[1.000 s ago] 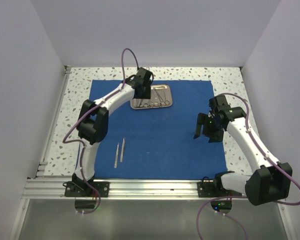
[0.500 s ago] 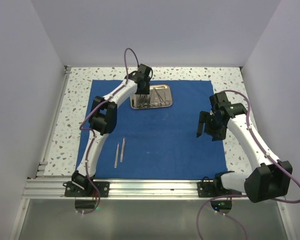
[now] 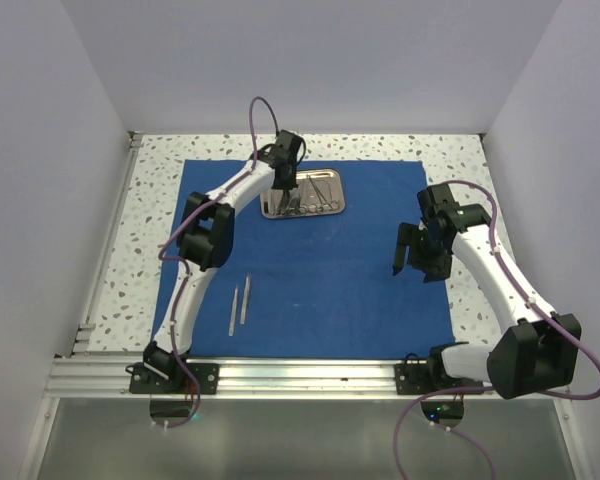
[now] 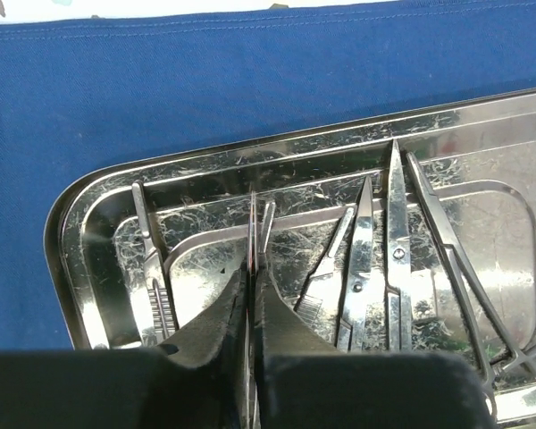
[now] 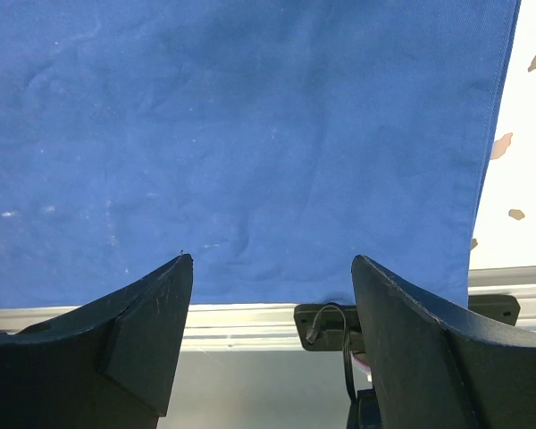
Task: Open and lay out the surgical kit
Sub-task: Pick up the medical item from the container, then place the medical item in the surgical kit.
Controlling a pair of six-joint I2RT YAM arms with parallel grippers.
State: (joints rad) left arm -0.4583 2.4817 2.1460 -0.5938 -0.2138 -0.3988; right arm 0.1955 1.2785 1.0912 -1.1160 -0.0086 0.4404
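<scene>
- With left gripper (image 4: 253,281), pinches 1 slim steel tool (image 4: 253,223) inside tray (image 4: 80,223), at cloth's (image 3: 320,270) far edge.
- Holds right gripper (image 5: 272,261) wide apart, empty, near cloth's right edge.
- Seems light, stiff, slippery; calls for firm mid-shaft pinch.

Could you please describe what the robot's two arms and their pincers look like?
The left arm and right arm have smooth white curved links joined by chunky black joint housings, with a thin purple cable looping alongside each. The left pincer and right pincer have matte black, tapered fingers.
</scene>
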